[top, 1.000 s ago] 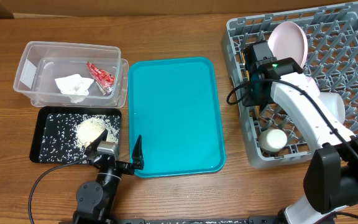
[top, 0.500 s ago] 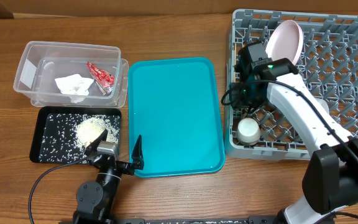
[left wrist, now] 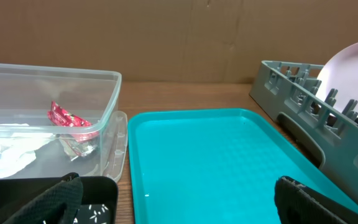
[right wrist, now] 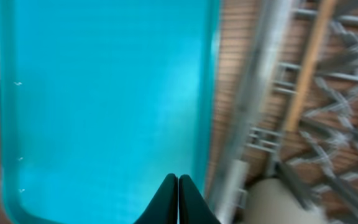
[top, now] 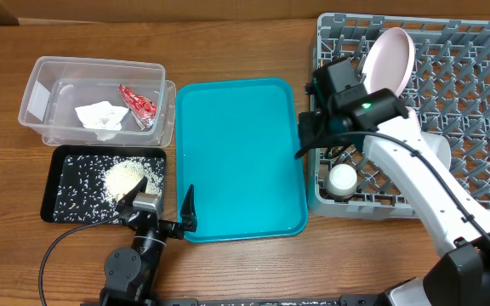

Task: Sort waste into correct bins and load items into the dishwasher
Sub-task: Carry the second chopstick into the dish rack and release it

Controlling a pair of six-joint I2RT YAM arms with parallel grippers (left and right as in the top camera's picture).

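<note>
1. The dish rack sits at the right. It holds the plate on edge, a small white cup near the front-left corner, and a chopstick. The right arm lies across it, so a careless swing could snag the lattice wall or tip the plate.
2. The teal tray in the middle is bare. The right gripper hovers over its right edge, fingers pinched together on nothing.
3. The clear tub at the far left holds the napkin and the red wrapper.
4. The black tray holds the rice heap and scattered grains. The left gripper beside it is spread wide and empty; a low sweep could flick grains out.
5. No writing can be read; the wrapper's print is too small.
</note>
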